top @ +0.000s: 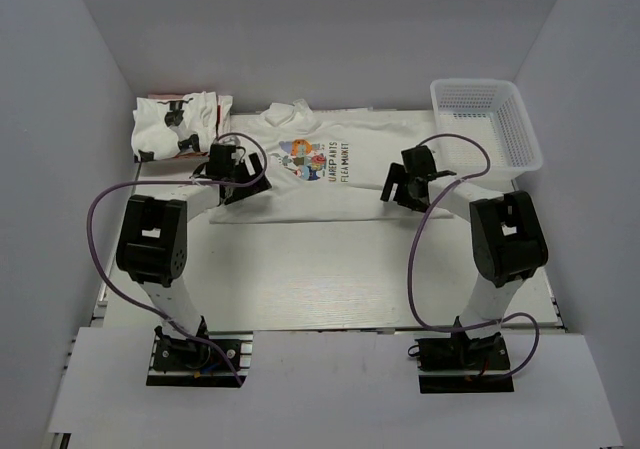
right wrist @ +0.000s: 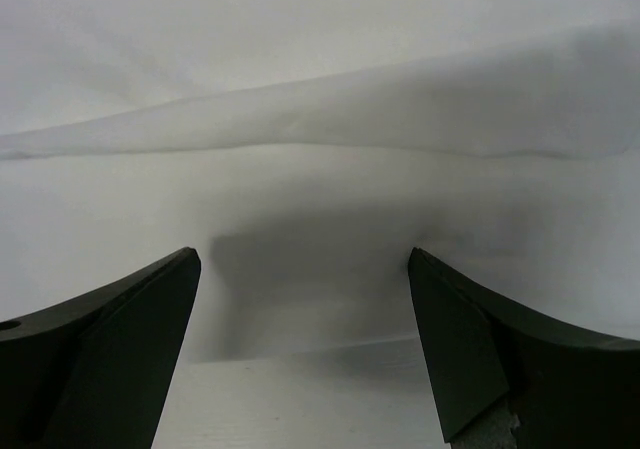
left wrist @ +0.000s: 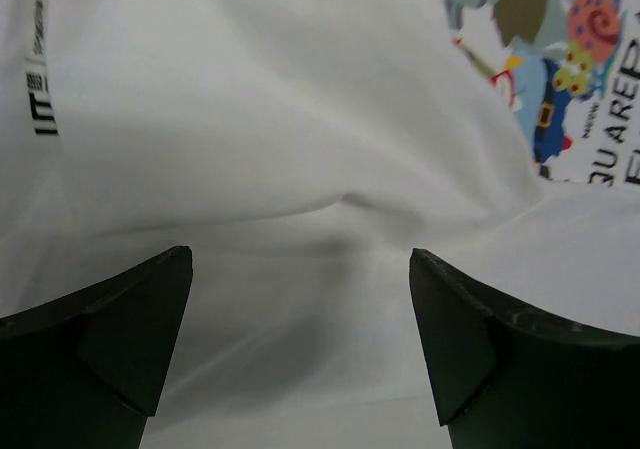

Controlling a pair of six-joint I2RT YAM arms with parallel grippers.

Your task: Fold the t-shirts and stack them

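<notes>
The left arm and right arm stand up from the near edge of the table, elbows bent high, forearms reaching toward its far half. The left gripper hangs left of the middle and the right gripper right of it, well apart, both tipped downward with jaws spread wide

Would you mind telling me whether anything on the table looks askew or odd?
Nothing looks spilled or damaged. The folded shirts in the far left corner sit crooked and rumpled rather than squared. The spread shirt has a bunched collar and soft creases across its fabric.
</notes>
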